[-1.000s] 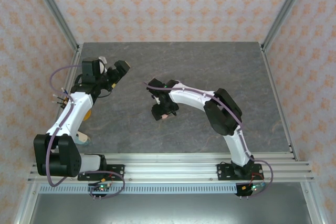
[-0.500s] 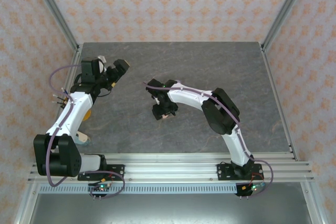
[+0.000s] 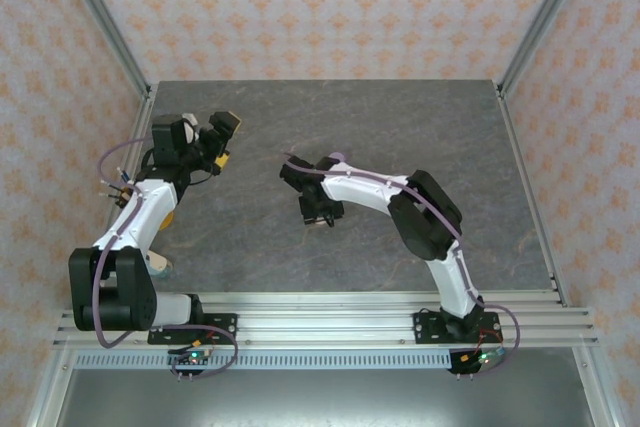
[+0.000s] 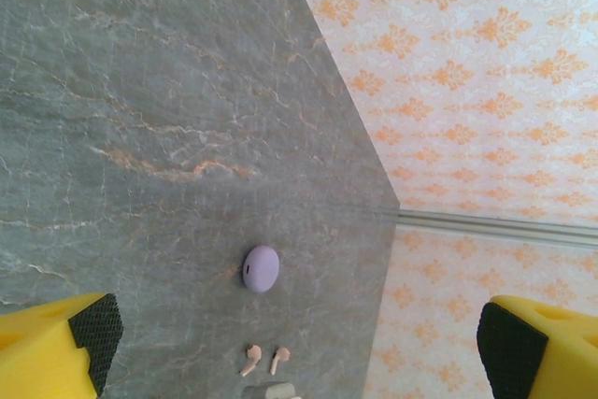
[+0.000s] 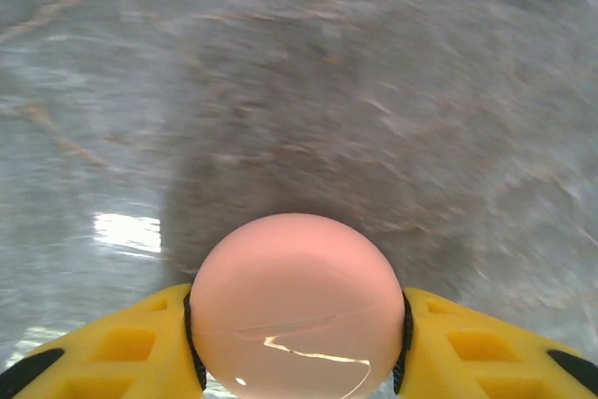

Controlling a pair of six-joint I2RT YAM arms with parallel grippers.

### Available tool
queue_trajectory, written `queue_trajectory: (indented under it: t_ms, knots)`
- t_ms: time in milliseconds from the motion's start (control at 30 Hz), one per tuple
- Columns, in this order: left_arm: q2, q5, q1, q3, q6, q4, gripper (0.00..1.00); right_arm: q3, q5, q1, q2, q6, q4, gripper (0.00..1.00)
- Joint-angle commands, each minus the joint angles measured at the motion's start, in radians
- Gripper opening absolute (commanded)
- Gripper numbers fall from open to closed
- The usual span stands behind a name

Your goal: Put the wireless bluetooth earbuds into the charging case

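As both pink earbuds (image 4: 250, 359) lie loose, progress: early; none is seated in a case.
Right tool (image 5: 297, 324): clamped on the pink case (image 5: 297, 292), lower centre, wrist view.
Left tool (image 4: 301, 338): jaws wide apart, holding nothing.
Earbud location: on the surface (image 4: 140, 137), bottom centre, left wrist view, below the lilac case (image 4: 261, 268).
Remaining: open a case, seat earbuds.
Change: right tool has shifted slightly rightward in the top view.
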Motion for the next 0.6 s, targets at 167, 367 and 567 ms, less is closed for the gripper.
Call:
queue_trajectory:
  t_ms: [167,367,567]
  knots:
    - [-0.028,0.011,0.006,0.061,0.064,-0.107,1.00,-0.104,0.057,-0.001,-0.081,0.244,0.005,0.49]
    - [0.000,0.013,0.006,0.078,0.043,-0.137,1.00,-0.070,0.048,0.000,-0.055,0.231,-0.014,0.65]
    - [0.004,0.015,0.006,0.054,0.016,-0.115,1.00,-0.048,0.066,-0.002,-0.047,0.125,-0.033,0.68]
